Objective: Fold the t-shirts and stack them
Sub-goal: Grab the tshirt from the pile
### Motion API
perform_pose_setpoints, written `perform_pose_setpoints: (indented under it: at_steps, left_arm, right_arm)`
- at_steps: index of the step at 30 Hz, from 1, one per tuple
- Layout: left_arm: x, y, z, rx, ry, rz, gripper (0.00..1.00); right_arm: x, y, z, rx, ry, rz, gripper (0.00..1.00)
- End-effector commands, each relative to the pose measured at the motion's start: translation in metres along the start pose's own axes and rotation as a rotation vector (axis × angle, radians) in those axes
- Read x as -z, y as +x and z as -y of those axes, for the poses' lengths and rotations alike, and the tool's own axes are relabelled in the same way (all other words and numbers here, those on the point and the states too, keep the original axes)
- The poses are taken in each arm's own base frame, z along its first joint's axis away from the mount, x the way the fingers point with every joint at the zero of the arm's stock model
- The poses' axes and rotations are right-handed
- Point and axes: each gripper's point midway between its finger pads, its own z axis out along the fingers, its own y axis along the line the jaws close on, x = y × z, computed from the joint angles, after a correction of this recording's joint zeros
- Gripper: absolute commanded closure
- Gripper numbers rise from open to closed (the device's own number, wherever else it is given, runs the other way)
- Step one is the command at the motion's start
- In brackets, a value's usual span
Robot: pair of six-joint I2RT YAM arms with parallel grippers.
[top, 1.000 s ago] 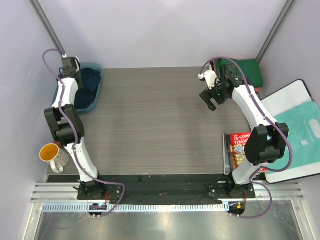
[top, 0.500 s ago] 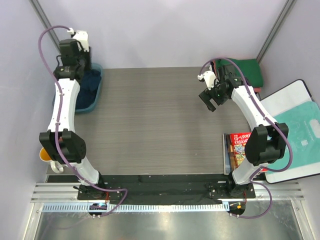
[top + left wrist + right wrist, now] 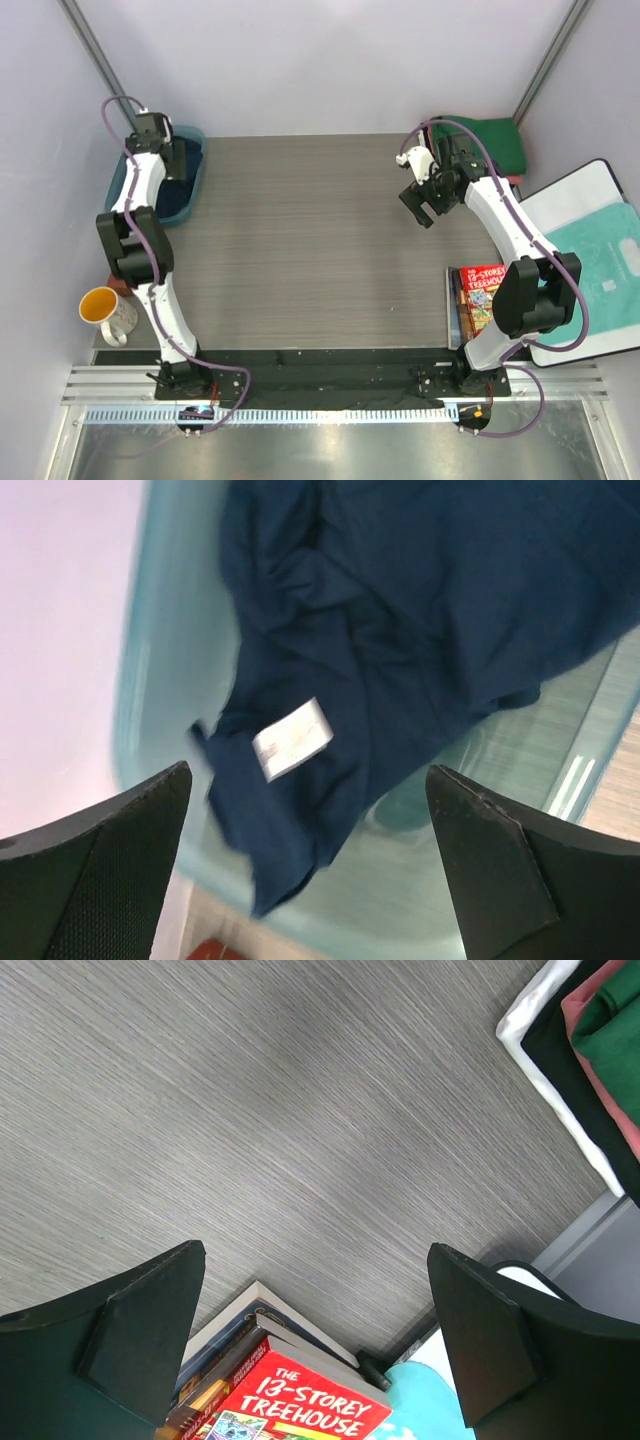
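Left gripper (image 3: 308, 780) poised over navy t-shirt (image 3: 420, 610) bunched in teal bin (image 3: 140, 700), jaws spread for grasp; cloth contact unclear. Right gripper (image 3: 316, 1252) held clear near folded stack (image 3: 605, 1020), jaws apart.

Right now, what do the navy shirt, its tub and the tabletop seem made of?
Navy t-shirt: soft matte cloth, probably cotton knit, judging by limp folds and a sewn white tag. Tub: glossy translucent teal plastic; light shows through its wall. Tabletop: matte grey wood-grain surface, finely streaked, likely laminate.
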Motion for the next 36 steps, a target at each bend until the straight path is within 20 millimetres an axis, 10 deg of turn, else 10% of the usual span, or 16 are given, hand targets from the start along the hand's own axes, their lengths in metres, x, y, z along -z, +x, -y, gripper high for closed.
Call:
perform_pose_setpoints:
  at_steps: [1,21,27,31,36]
  left_arm:
    - [-0.014,-0.022,0.011,0.029,0.043,0.026,0.0]
    - [-0.109,0.05,0.019,0.021,0.079,-0.188,0.05]
    - [-0.117,0.067,0.028,0.008,0.134,-0.237,0.96]
    - [-0.106,0.058,0.028,0.01,0.168,-0.221,1.0]
    - [-0.048,-0.009,0.013,0.101,0.213,-0.029,1.0]
  right_arm:
    - [0.015,-0.015,0.007,0.017,0.044,0.053,0.02]
    - [0.01,-0.003,0.006,0.015,0.05,0.006,0.02]
    - [0.008,-0.006,0.006,0.017,0.051,0.004,0.02]
    - [0.008,-0.005,0.007,0.019,0.054,0.001,0.02]
    - [0.009,-0.006,0.006,0.023,0.054,0.003,0.01]
